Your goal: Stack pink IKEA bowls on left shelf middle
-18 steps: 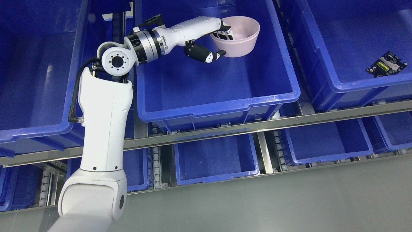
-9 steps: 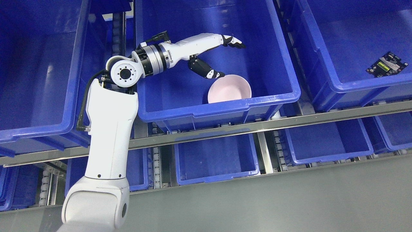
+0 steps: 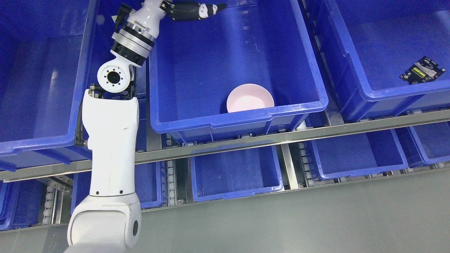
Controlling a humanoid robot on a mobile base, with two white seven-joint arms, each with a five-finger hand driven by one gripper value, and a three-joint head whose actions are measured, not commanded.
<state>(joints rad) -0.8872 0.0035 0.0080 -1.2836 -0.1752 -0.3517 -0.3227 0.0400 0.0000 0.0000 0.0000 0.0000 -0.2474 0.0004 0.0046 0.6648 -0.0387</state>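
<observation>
Head view: the round pale-pink plastic bowl [image 3: 250, 99] sits upright inside the large blue plastic middle bin [image 3: 182, 121], tucked against its front wall. The white left arm reaches up along the bin's far-left corner, and the left hand [image 3: 191, 7] shows at the top edge, dark fingers [image 3: 207, 7] extended, loose, holding nothing, well apart from the bowl

Pink bowl [image 3: 250, 98] upright in middle blue bin [image 3: 239, 119], left hand [image 3: 191, 10] raised, empty
</observation>
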